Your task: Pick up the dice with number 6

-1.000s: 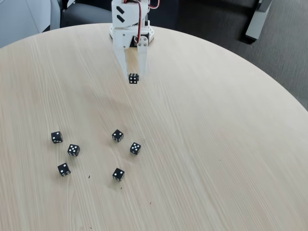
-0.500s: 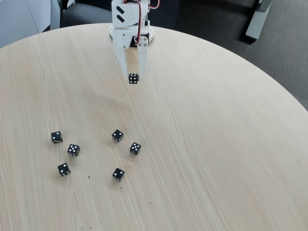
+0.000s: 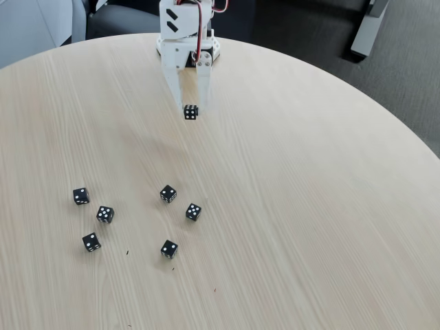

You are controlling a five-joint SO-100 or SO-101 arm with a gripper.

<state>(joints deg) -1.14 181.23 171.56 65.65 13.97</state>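
Observation:
The dice with number 6 point(image 3: 190, 111), a small black cube crowded with white pips, sits between the tips of my white gripper point(image 3: 191, 106) near the table's far edge in the fixed view. The two fingers point(image 3: 176, 86) point toward the camera and stand just a die's width apart, closed against its sides. The arm's base point(image 3: 187, 27) rises right behind them. I cannot tell whether the die rests on the wood or hangs just above it.
Several more black dice with fewer pips lie scattered on the round light-wood table point(image 3: 309, 206): one group at the left point(image 3: 104, 214), another near the middle point(image 3: 193, 212). Dark floor lies beyond the table's right rim.

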